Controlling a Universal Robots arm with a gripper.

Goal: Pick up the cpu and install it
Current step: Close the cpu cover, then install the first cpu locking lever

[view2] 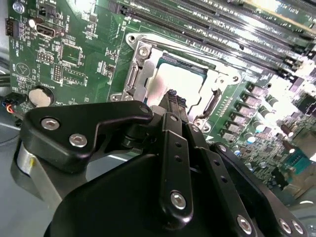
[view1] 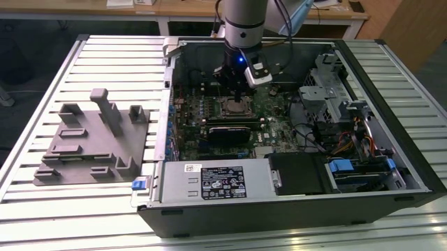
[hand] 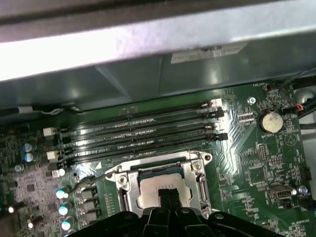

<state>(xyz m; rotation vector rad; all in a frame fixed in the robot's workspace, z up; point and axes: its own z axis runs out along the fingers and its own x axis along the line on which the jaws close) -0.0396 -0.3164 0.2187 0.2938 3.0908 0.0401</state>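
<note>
the 1 arm (view1: 244,21) comes down nearly upright from the top edge of the exterior view. its grey tube ends in a black wrist (view1: 236,58) with a small blue light lit. below the wrist the gripper (view1: 239,98) points straight down. in both wrist views its 2 black fingertips (hand: 164,195) sit drawn together, with just a hairline seam between them.

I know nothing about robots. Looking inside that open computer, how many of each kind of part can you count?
Long black memory slots: 8
cpu: 1
Round coin battery: 1
Grey power supply box: 1
Total: 11
</note>
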